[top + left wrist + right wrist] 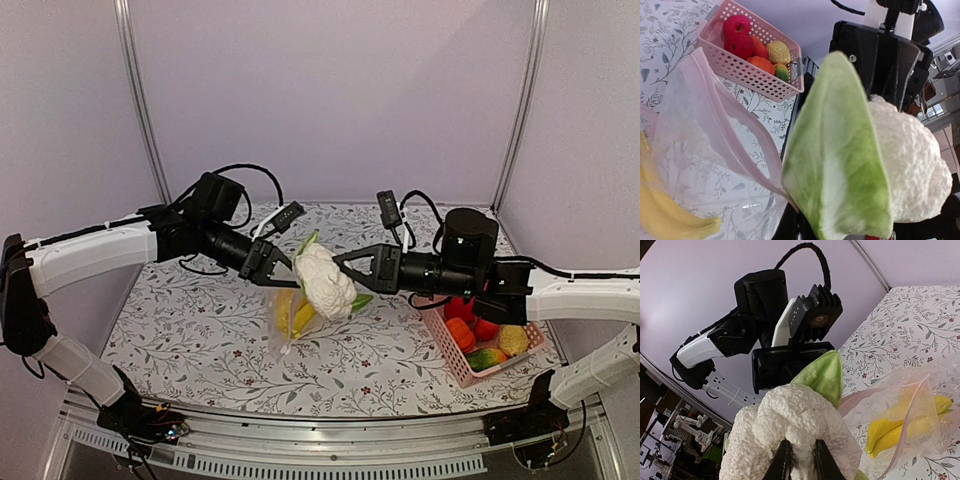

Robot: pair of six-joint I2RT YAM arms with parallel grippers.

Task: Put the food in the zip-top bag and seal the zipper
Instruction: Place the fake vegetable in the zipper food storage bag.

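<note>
The clear zip-top bag (284, 326) hangs above the table with a yellow banana (298, 316) inside. My left gripper (277, 270) is shut on its pink zipper edge (742, 145), holding the mouth up. My right gripper (801, 464) is shut on the white cauliflower (795, 415), its fingers (782, 463) pinching a floret. The cauliflower (325, 281) hovers at the bag's mouth, its green leaf (840, 160) right beside the zipper strip. My left fingers are mostly hidden behind the leaf in the left wrist view. The zipper's slider does not show.
A pink slotted basket (449, 356) stands at the right front of the table, under my right arm, holding red fruits (470, 310), an orange piece (461, 334), a green piece (484, 357) and a yellow piece (514, 340). The floral tablecloth (190, 330) covers the table.
</note>
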